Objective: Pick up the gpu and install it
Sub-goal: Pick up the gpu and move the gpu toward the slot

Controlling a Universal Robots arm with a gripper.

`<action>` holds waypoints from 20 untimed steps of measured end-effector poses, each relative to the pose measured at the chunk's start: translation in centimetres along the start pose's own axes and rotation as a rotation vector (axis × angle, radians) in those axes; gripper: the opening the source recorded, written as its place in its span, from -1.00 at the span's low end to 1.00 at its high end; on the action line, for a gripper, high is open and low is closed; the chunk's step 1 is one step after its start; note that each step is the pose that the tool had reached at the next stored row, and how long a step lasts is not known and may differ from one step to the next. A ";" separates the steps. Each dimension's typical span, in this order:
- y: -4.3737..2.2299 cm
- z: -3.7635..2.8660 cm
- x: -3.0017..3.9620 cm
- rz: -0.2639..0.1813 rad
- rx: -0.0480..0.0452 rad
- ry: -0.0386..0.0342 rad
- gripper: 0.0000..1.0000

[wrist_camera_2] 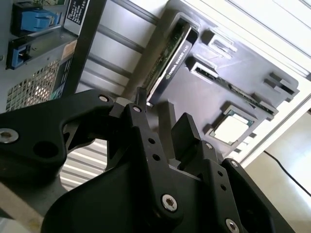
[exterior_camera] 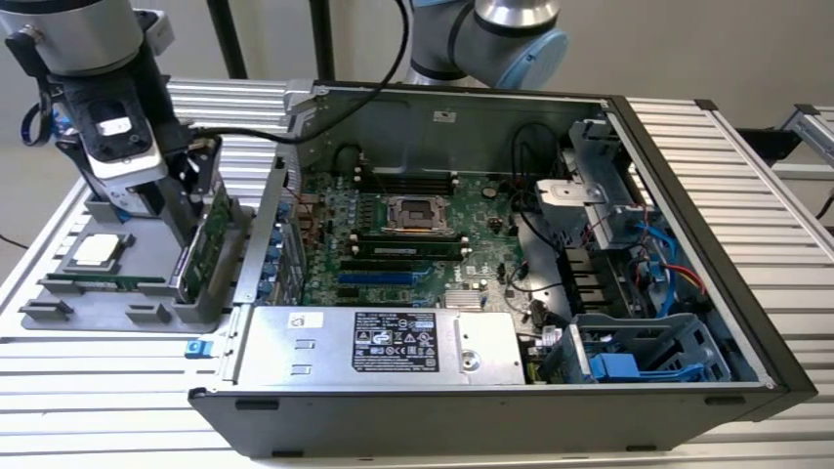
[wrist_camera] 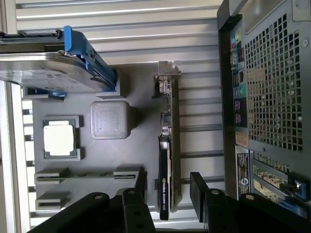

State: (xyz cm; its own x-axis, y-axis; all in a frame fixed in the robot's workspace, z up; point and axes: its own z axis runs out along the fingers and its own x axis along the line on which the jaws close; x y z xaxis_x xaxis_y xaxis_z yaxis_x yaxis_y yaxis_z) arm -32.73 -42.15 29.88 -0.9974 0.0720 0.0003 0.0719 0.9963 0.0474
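Observation:
The gpu [exterior_camera: 195,244] stands on edge in a slot of the grey fixture tray [exterior_camera: 59,308], just outside the open computer case [exterior_camera: 690,195], at the exterior view's left. In the first wrist view the gpu [wrist_camera: 168,145] is a thin card with a black shroud, a green board and a silver end bracket. My gripper [exterior_camera: 186,200] hangs right over it, open. Its black fingers [wrist_camera: 198,187] straddle the card's end, with a gap on each side of the gripper [wrist_camera: 169,187]. The second wrist view has the gpu [wrist_camera_2: 167,53] just beyond the gripper [wrist_camera_2: 163,119].
The tray also carries a processor chip [wrist_camera: 59,137], a memory stick [exterior_camera: 111,283], a grey block [wrist_camera: 110,119] and a silver hard drive with blue rails [wrist_camera: 48,68]. Inside the case lie the motherboard [exterior_camera: 391,234], its blue card slots [exterior_camera: 378,278], the power supply [exterior_camera: 378,342] and drive cages [exterior_camera: 651,352].

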 end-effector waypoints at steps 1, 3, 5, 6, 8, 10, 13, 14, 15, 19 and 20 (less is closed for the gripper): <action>-0.03 0.07 0.01 0.000 0.0000 0.0000 1.00; -0.07 0.21 0.01 0.000 -0.0001 0.0000 1.00; -0.12 0.33 0.01 0.000 0.0000 0.0001 1.00; -0.14 0.39 0.01 0.000 0.0001 0.0001 1.00; -0.17 0.50 0.02 0.000 0.0000 0.0000 1.00; -0.19 0.61 0.02 0.000 0.0000 0.0000 1.00; -0.22 0.76 0.02 0.000 0.0000 0.0001 1.00; -0.23 0.81 0.01 0.000 0.0000 0.0001 1.00; -0.24 0.86 0.01 0.000 0.0000 0.0001 1.00; -0.26 1.05 0.01 0.000 0.0001 0.0001 1.00; -0.26 1.10 0.01 0.000 0.0000 0.0000 1.00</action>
State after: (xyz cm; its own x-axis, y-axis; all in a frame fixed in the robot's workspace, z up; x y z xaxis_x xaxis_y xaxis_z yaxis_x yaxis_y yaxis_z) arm -32.75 -42.36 28.77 -0.9974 0.0720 0.0003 0.0719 0.9963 0.0474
